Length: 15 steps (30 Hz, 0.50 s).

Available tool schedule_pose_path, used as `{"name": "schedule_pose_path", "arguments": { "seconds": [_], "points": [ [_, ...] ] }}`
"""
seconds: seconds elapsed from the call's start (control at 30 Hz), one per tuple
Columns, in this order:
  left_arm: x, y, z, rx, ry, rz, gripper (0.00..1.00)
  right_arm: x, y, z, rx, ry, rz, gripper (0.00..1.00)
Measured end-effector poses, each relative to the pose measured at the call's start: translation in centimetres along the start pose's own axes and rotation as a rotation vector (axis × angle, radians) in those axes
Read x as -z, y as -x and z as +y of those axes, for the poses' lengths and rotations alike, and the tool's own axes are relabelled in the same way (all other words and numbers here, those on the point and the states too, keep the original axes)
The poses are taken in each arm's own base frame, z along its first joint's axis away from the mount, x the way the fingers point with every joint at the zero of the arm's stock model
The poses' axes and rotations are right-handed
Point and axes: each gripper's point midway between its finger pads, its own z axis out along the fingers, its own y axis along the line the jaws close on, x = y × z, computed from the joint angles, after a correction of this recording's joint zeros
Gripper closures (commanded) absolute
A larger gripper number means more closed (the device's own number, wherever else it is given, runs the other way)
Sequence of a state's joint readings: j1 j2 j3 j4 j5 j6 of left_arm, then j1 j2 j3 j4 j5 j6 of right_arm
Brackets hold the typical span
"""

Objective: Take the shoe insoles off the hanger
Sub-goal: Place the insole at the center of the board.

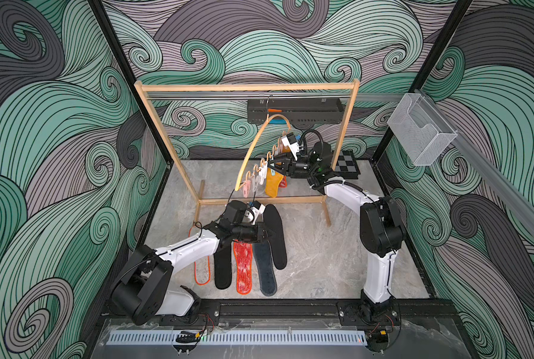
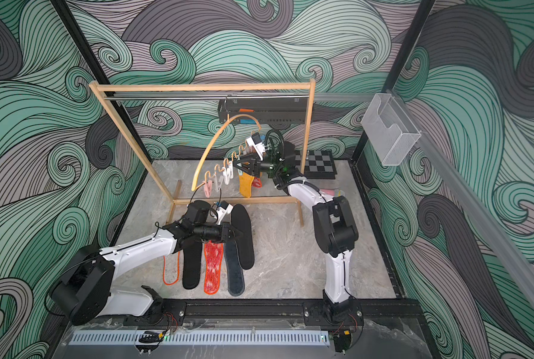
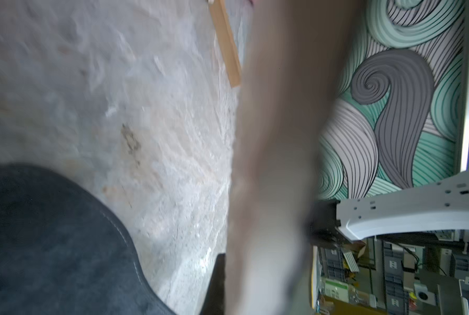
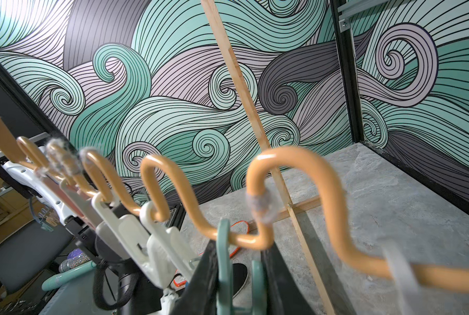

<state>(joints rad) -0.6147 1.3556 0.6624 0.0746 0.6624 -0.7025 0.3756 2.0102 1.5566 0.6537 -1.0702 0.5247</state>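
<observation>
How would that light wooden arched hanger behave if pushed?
Probably swings or twists: the light wooden arched hanger hangs from one thin metal hook and sits tilted. Likely stiff: its bow holds its curve though the right fingers squeeze a teal plastic clothespeg.

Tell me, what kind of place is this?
Probably a robot test booth: two robot arms fixed to a front rail, swirly printed walls around a table, and a hanger on a rack.

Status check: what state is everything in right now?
right pincer: shut on teal clothespeg.
left pincer: shut on black insole, holding it in the air.
teal clothespeg: clamped by right pincer.
hanger: hooked on rail, tilted.
mustard insole: hanging from hanger.
dark grey insole: flat on floor.
red mottled insole: flat on floor.
</observation>
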Motion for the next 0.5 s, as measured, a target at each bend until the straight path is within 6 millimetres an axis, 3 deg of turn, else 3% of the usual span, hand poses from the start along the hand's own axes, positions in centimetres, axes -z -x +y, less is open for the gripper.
{"name": "schedule_pose_path", "arguments": {
  "seconds": [0.27,0.5],
  "points": [
    [-2.5,-3.5,-1.5,0.039,0.033,0.058,1.00,0.1,-0.4,-0.1,-0.004,-0.002,0.000,0.96],
    [-6.3,-5.5,2.3,0.111,0.138,0.162,1.00,0.2,-0.4,0.1,-0.004,-0.003,-0.001,0.95]
  ]
}}
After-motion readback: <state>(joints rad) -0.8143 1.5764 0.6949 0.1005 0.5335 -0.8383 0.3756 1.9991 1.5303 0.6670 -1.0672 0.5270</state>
